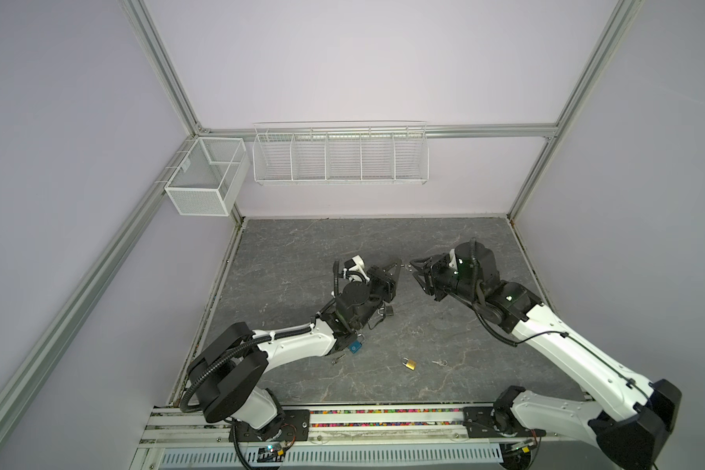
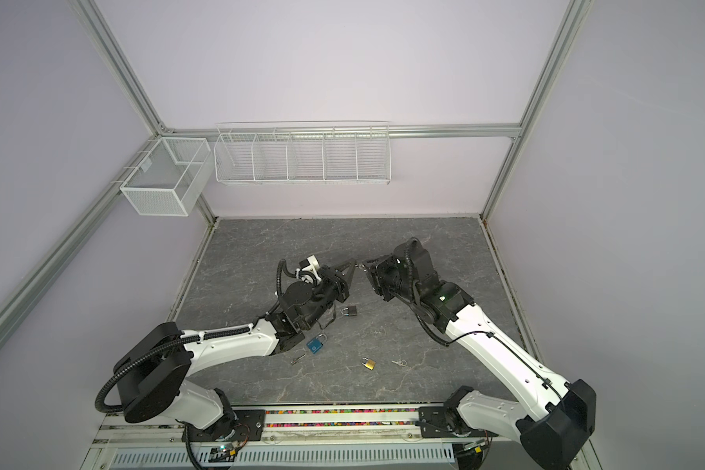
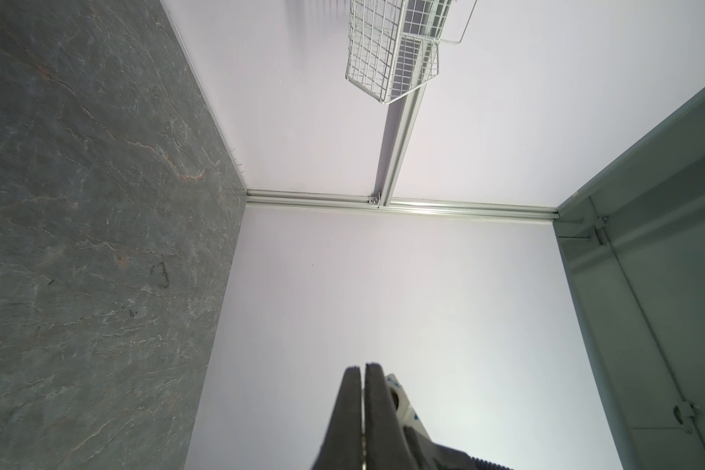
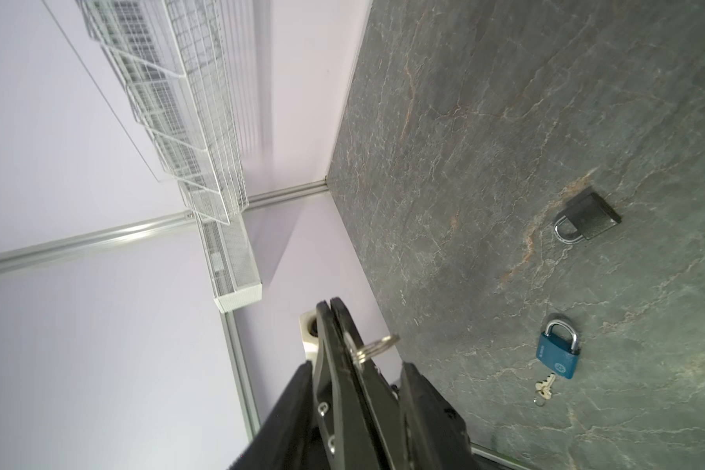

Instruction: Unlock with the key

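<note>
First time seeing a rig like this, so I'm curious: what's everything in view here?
brass padlock: one, gold, table, nearest front
blue padlock: one, blue, table, left of brass padlock
black padlock: one, black, table, farthest back
loose keys: two bunches, silver, beside blue and brass padlocks
held key: one, silver, ringed, in left claw
table: one, grey stone-look
wire rack: one, white, back wall
mesh basket: one, white, left wall
left claw: one, black, shut on held key
right claw: one, black, open, facing left claw

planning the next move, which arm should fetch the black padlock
Right. The left gripper is shut on the key, so it is busy. The right gripper stands open and free, with the black padlock close by.
</note>
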{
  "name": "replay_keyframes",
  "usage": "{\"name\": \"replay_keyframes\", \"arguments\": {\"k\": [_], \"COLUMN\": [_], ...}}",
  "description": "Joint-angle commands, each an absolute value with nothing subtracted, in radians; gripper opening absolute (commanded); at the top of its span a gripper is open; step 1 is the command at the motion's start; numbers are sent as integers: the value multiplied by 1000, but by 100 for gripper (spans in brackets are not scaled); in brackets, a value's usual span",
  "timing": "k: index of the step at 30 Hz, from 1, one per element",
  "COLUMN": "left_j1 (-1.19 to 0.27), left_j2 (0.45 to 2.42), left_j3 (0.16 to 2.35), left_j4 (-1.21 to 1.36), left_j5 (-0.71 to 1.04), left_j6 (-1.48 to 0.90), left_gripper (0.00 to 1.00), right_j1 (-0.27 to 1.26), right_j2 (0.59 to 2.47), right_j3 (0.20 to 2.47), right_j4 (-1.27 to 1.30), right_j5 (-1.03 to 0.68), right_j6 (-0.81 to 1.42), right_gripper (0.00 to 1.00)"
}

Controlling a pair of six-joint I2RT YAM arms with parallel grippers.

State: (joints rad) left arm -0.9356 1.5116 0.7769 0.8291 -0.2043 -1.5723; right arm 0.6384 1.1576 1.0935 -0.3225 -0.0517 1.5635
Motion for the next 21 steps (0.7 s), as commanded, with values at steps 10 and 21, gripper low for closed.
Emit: {"name": "replay_keyframes", "arguments": {"k": [10, 21], "left_j1": [-779, -778], "left_j2": [1352, 1308], "left_j3": [918, 1076], "left_j4": [527, 379], "left_j5": [201, 388], "left_j6": [-1131, -884], "left_gripper": [0, 0], "right_j1": [496, 452], "right_j2": [1143, 1022], "right_j3": [1178, 1044], "right_j4": [-220, 82], "right_j5": [-519, -787], "right_j6": [877, 754], "right_gripper": [67, 64]}}
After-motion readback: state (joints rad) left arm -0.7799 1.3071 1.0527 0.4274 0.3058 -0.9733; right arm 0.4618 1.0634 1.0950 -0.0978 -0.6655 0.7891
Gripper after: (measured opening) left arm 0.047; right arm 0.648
